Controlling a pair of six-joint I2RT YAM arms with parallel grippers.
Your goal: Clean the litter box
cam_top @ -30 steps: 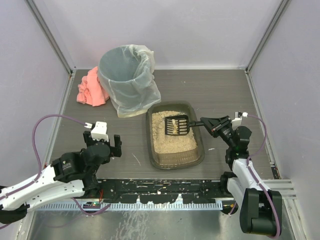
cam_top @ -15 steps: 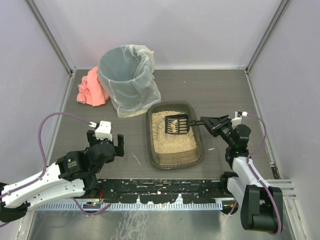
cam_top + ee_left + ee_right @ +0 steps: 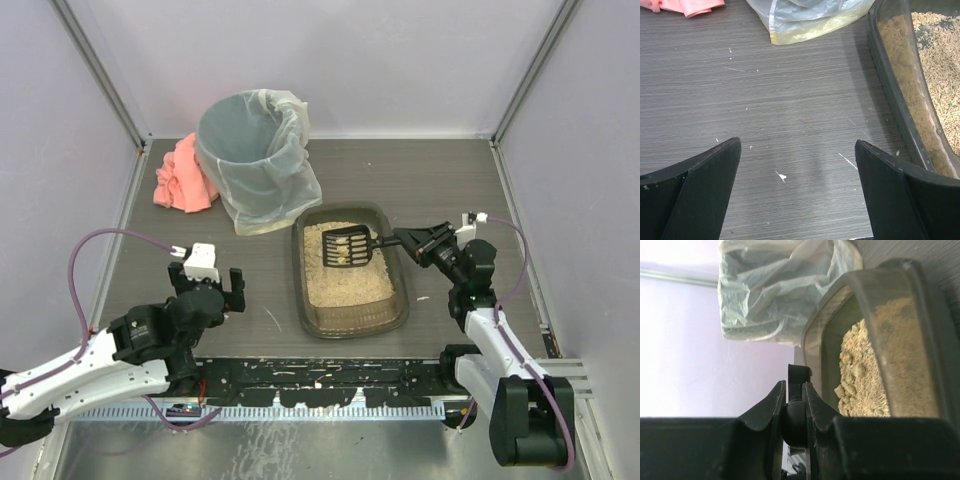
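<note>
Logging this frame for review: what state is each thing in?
litter box: flat, holding beige litter.
scoop: gripped by its handle, over the litter, pale lumps on it.
bin: upright, lined, open.
pink cloth: crumpled beside bin.
left gripper: open, empty.
right gripper: shut on scoop.

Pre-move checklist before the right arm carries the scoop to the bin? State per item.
1. Grip: right end effector shut on the scoop handle: ok.
2. Load: pale pieces on the scoop: ok.
3. Scoop lifted clear of the litter box rim: cannot tell.
4. Target: bin mouth open, liner in, behind-left of the box: ok.
5. Other arm: left end effector open over the table, beside the box, holding nothing: ok.
</note>
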